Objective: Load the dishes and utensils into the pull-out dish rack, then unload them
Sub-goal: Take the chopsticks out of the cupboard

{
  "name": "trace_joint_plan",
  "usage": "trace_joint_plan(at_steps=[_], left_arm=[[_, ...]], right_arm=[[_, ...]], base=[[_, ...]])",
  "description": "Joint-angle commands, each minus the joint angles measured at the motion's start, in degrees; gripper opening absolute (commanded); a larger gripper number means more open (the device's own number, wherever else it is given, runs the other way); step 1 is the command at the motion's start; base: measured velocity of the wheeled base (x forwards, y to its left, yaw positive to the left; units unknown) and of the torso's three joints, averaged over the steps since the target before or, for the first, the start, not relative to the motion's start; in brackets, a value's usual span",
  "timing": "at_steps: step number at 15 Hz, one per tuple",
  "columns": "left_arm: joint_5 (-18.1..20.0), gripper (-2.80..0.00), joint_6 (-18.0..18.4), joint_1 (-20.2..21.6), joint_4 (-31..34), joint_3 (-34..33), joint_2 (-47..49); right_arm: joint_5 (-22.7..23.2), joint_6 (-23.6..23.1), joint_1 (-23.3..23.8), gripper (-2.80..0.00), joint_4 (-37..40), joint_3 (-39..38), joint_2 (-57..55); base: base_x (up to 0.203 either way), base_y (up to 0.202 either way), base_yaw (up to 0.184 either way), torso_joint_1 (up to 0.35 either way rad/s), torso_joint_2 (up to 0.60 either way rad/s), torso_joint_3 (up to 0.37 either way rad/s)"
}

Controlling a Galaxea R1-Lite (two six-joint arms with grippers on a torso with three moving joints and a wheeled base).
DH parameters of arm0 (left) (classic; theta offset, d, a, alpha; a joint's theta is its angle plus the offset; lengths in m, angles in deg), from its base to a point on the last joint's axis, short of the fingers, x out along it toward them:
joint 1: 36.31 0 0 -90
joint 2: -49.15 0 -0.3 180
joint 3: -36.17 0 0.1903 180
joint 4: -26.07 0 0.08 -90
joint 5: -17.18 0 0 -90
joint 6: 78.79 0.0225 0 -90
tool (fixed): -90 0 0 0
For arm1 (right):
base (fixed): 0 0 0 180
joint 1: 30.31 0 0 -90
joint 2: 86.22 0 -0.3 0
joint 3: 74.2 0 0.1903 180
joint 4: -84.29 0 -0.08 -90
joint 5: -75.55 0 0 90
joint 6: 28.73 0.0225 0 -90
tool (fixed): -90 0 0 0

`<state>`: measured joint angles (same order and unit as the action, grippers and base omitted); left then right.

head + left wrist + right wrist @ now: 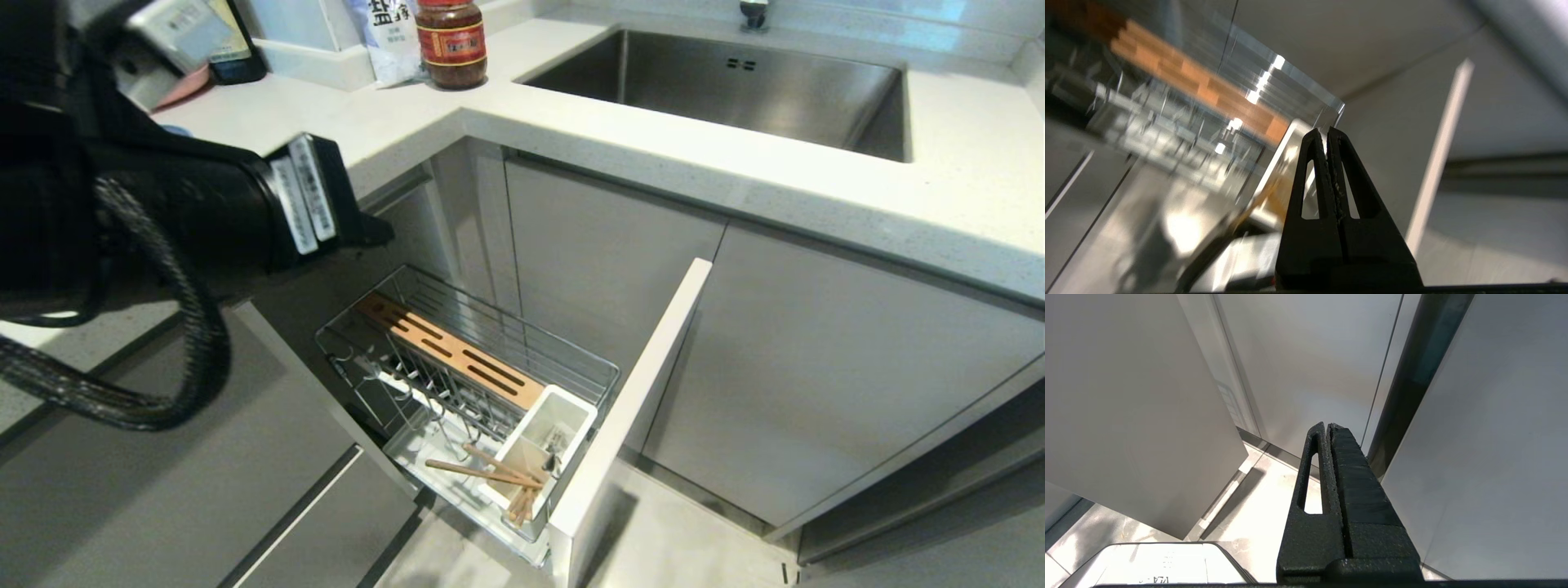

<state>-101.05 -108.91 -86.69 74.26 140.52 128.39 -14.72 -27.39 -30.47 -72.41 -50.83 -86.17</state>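
Note:
The pull-out dish rack (490,327) stands drawn out from under the counter, its pale front panel (629,400) nearest me. Along it runs a slotted wooden strip (449,351). The white utensil cup (563,408) holds the wooden chopsticks (482,472), which lean out over the drip tray, and some grey metal utensil ends (555,445). My left gripper (371,233) hangs above the rack's back end, shut and empty. In the blurred left wrist view the left gripper (1327,130) points over the cup (1286,155). My right gripper (1327,424) is shut and empty beside cabinet doors. The dishes are hidden.
A steel sink (735,82) is set in the white counter (939,180). A red-lidded jar (451,41), a white bag (392,33) and a dark bottle (233,49) stand in the corner. Grey cabinet doors (816,359) flank the rack.

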Motion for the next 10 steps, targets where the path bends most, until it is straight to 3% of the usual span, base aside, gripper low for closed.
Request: trace_joint_plan(at_steps=[1,4,7,10], left_arm=[[2.2,-2.80,-2.0,1.1,11.1,4.4,7.4],[15.6,-2.80,-3.3,6.0,24.2,12.1,13.0],[21.9,-2.80,-3.4,10.0,32.5,18.3,19.6],[26.5,-2.80,-2.6,13.0,36.5,22.1,26.4]], right_arm=[[0.0,0.1,0.0,-2.80,0.0,-0.1,0.2],[0.0,0.0,0.0,-2.80,0.0,-0.1,0.2],[0.0,0.0,0.0,-2.80,0.0,-0.1,0.2],[0.0,0.0,0.0,-2.80,0.0,-0.1,0.2]], base=[[0.000,0.000,0.000,0.000,0.00,0.000],[0.000,0.000,0.000,0.000,0.00,0.000],[0.000,0.000,0.000,0.000,0.00,0.000],[0.000,0.000,0.000,0.000,0.00,0.000]])
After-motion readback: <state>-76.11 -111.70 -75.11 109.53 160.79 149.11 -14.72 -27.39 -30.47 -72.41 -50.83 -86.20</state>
